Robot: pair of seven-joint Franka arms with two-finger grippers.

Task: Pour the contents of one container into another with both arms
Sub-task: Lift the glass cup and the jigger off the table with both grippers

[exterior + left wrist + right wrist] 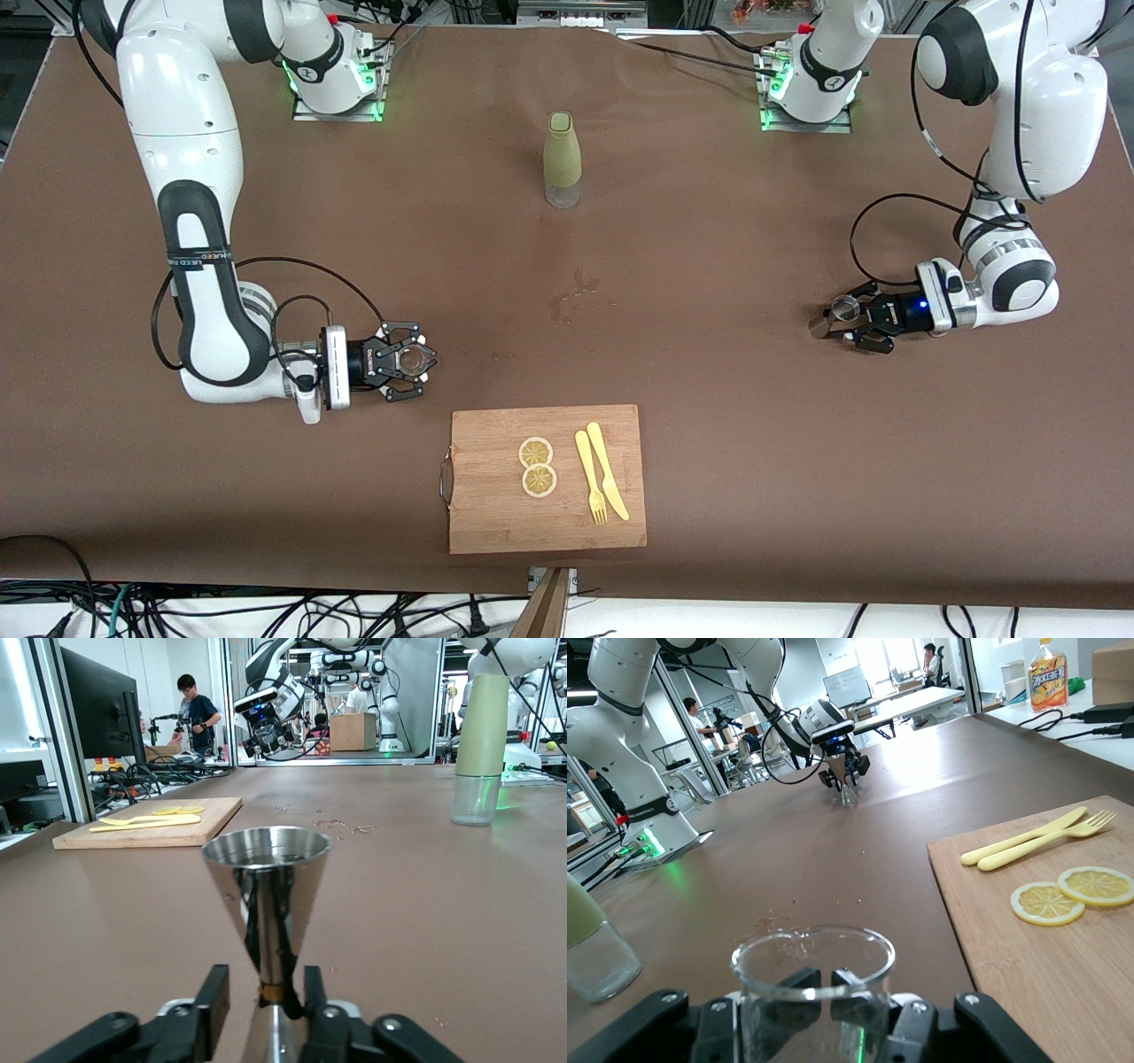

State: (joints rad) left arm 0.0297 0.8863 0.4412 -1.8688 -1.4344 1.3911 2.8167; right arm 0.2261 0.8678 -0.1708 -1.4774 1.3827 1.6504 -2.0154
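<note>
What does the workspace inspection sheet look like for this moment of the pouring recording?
Surface: brown table, small spill marks near its middle.
Job's things: metal jigger standing on the table between the left claw's fingers; clear glass cup in the right claw; green-sleeved bottle upright between the arm bases.
Clutter: wooden cutting board nearest the front camera, bearing two lemon slices, a yellow fork and a yellow knife.
Grippers: left claw around the jigger's waist, toward the left arm's end; right claw shut on the cup, toward the right arm's end.
Cables: black cables looped along both arms.
Surroundings: people, monitors and other robot arms in the wrist views.
</note>
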